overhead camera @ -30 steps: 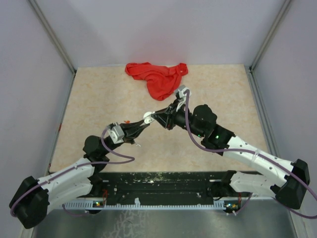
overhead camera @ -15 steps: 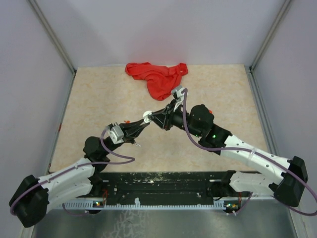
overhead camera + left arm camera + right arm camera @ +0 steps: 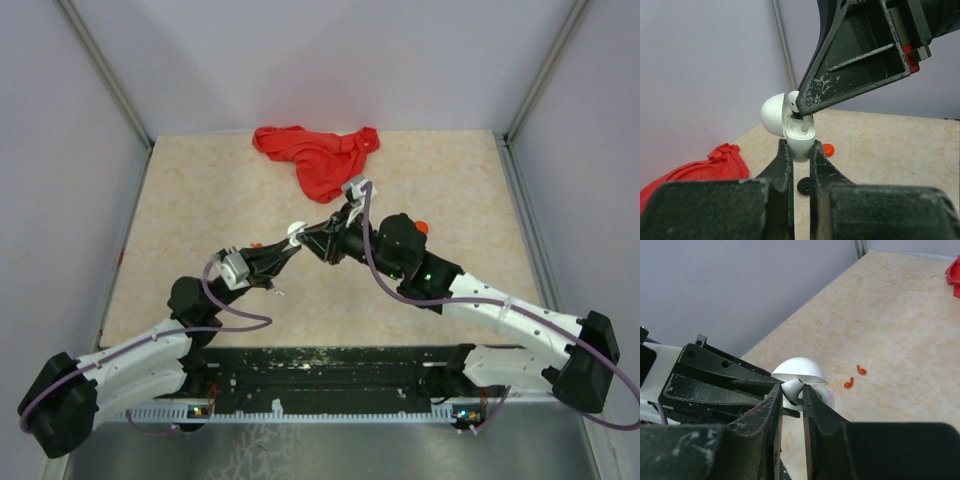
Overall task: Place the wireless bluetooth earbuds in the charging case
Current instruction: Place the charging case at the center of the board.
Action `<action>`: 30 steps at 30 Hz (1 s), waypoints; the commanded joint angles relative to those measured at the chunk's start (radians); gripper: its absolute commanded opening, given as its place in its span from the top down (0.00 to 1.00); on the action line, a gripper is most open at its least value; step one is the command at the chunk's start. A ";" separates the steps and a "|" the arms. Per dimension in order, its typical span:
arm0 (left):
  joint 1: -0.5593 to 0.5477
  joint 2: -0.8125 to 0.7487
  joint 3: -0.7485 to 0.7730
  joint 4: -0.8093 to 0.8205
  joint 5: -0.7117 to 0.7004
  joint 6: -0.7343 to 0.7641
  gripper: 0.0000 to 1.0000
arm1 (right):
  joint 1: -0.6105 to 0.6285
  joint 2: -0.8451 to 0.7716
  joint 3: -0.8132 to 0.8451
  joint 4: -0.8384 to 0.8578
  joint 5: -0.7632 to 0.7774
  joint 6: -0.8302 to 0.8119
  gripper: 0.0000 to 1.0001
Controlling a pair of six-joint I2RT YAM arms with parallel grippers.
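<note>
From above, the left gripper (image 3: 291,241) and right gripper (image 3: 306,236) meet tip to tip over the middle of the table (image 3: 200,200), a white case (image 3: 296,232) between them, a red cloth (image 3: 320,160) lying at the far edge. The left wrist view shows the left jaws clamped on the case's lower shell, its lid (image 3: 774,115) tipped back, while the right fingers pinch a white earbud (image 3: 793,100) at the mouth of the case; whether it is seated cannot be told. In the right wrist view those jaws stand almost together, gripping the bud's bulb just above the open case, with two small curled red pieces (image 3: 859,370) loose on the table beyond. The bud looks feather-light, hard and glossy, likely to squirt from a careless pinch, so it is best held across the bulb with the stem free. The rounded, slick case may twist, and is best gripped low on its base, clear of the hinge.
</note>
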 commanded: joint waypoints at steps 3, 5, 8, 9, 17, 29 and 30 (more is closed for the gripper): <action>-0.014 -0.016 -0.001 0.028 -0.017 -0.023 0.99 | 0.015 0.007 0.006 0.037 -0.001 -0.022 0.71; -0.014 -0.016 0.003 0.010 -0.027 -0.025 0.99 | 0.016 0.007 0.013 0.030 -0.003 -0.029 0.68; -0.016 -0.017 0.004 -0.014 -0.040 -0.033 0.99 | 0.015 -0.006 0.025 0.011 0.008 -0.050 0.64; -0.016 -0.018 0.004 -0.025 -0.046 -0.035 0.99 | 0.016 -0.010 0.028 0.004 0.016 -0.058 0.62; -0.016 -0.032 0.003 -0.096 -0.067 -0.054 0.99 | 0.016 -0.047 0.054 -0.064 0.093 -0.122 0.57; -0.016 -0.051 0.039 -0.241 -0.033 -0.025 0.99 | 0.015 0.023 0.213 -0.320 -0.022 -0.231 0.57; -0.016 -0.051 0.043 -0.251 -0.028 -0.022 0.99 | 0.016 0.034 0.226 -0.340 -0.031 -0.237 0.58</action>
